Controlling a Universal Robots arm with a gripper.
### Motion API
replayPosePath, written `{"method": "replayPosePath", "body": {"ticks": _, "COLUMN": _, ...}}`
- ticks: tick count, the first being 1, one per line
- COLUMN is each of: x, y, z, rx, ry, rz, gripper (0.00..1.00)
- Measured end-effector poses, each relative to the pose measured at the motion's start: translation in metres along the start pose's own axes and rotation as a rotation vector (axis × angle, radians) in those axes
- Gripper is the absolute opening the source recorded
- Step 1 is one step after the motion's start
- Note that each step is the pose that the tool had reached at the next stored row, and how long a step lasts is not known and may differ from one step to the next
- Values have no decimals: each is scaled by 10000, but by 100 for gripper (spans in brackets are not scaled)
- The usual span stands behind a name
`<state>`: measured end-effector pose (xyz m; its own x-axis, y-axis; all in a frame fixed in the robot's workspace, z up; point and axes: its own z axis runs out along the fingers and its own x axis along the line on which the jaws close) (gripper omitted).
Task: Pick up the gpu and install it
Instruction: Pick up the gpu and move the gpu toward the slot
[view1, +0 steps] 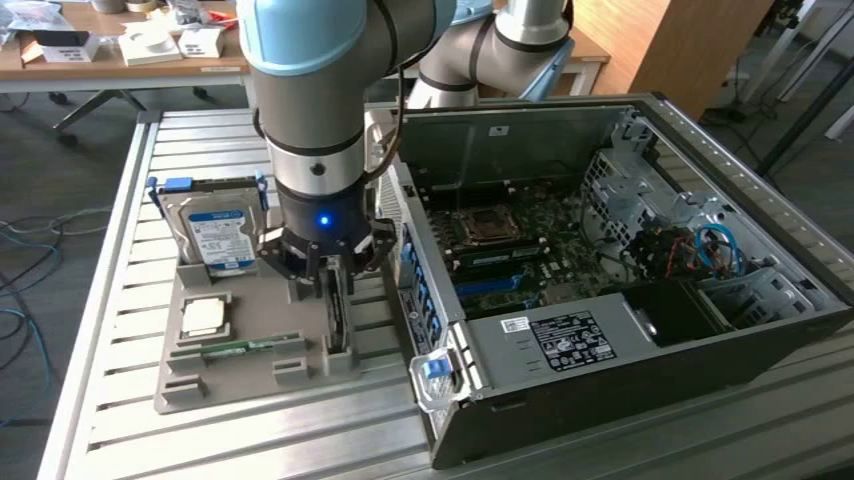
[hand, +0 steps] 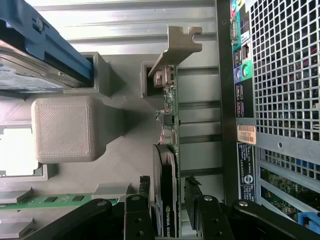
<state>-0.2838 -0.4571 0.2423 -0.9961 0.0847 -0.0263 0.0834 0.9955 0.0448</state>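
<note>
The gripper (view1: 328, 268) hangs released, jaws spread to either side of the graphics card (view1: 338, 322). The card stands on edge in the gray holder (view1: 187, 385), centre-left in the exterior view and directly beneath the gripper. Its long axis runs alongside the open computer case (view1: 641, 345).

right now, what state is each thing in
gpu: on edge in a holder slot, not installed
gripper: open, a finger on either side of the gpu
hard drive: upright in the holder
cpu: flat in its recess
memory stick: on edge in the holder
case: side open
</note>
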Motion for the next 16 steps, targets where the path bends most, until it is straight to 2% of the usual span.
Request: {"method": "replayPosePath", "body": {"ticks": 16, "x": -3, "y": -4, "z": 88, "rx": 0, "ry": -1, "rz": -1, "gripper": 41}}
